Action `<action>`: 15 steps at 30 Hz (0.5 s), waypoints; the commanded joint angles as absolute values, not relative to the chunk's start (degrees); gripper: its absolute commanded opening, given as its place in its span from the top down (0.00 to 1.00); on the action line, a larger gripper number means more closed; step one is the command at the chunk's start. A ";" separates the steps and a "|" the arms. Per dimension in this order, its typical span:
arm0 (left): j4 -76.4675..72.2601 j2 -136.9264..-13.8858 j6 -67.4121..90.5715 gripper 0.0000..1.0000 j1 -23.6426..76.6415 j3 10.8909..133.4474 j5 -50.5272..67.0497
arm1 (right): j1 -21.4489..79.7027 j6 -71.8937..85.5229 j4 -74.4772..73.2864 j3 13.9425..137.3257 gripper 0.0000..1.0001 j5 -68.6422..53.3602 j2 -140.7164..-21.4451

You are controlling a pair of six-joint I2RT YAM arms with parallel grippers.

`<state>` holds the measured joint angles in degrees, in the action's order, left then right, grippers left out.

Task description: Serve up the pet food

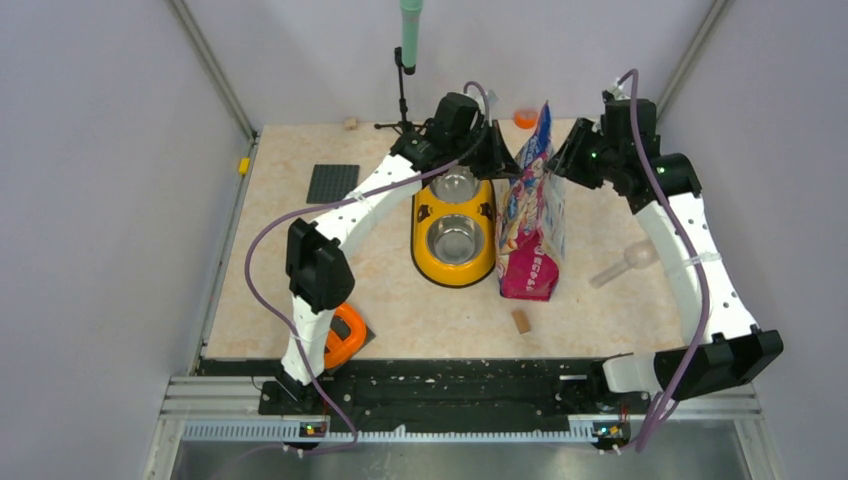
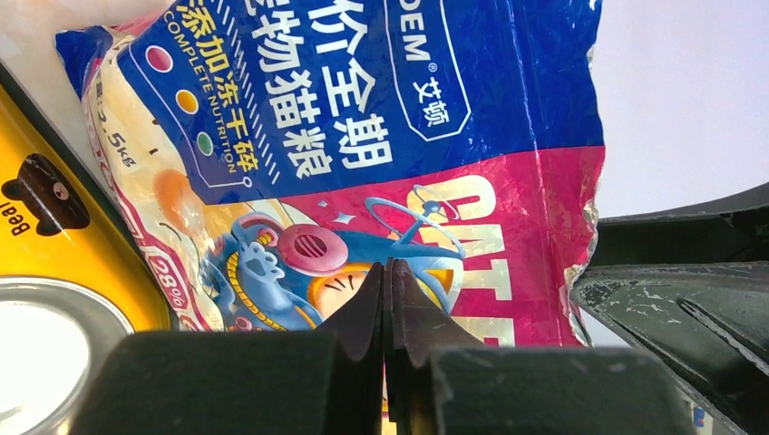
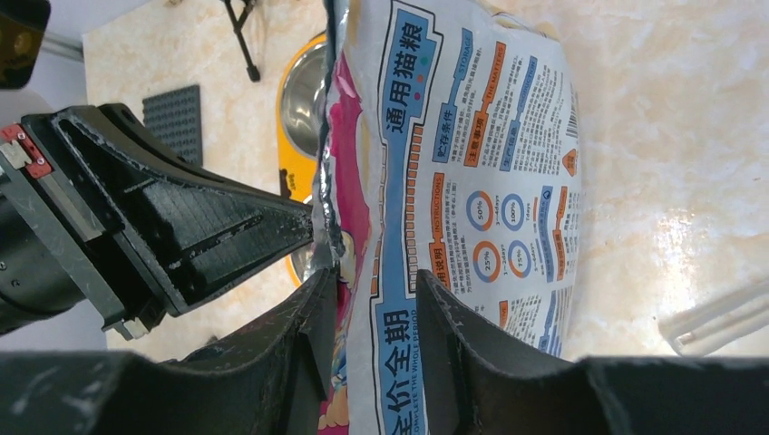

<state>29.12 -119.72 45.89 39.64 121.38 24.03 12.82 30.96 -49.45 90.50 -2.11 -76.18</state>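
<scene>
Pinching the bag [image 1: 530, 230], our left gripper [image 2: 387, 268] is closed — our right gripper [image 3: 372, 279] straddles it half-open, grip unclear.

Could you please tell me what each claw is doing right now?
Left claw: closed, pinching the glossy pink-and-blue pet food bag.
Right claw: half-open at the same bag.

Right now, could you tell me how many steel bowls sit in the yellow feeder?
2: the far bowl and the near bowl, both in the yellow feeder beside the pink bag.
</scene>
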 commanded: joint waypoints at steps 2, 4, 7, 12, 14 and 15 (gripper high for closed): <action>27.42 -116.30 45.22 1.00 39.29 121.32 24.70 | 12.33 25.42 -57.64 95.41 0.62 -5.80 -79.23; 27.53 -116.22 45.17 1.00 39.30 121.31 24.70 | 12.36 23.91 -59.69 96.79 0.63 -6.17 -79.85; 27.55 -116.29 45.11 1.00 39.29 121.28 24.57 | 12.45 21.57 -62.26 97.95 0.63 -8.59 -80.42; 27.47 -116.29 45.23 1.00 39.31 121.42 24.71 | 13.33 19.23 -66.34 99.86 0.64 -9.45 -81.47; 27.34 -116.21 45.19 1.00 39.29 121.54 24.78 | 13.46 18.98 -67.10 100.45 0.65 -10.09 -81.46; 27.19 -116.19 45.30 1.00 39.33 121.73 25.09 | 13.47 18.85 -67.41 100.68 0.67 -10.04 -81.55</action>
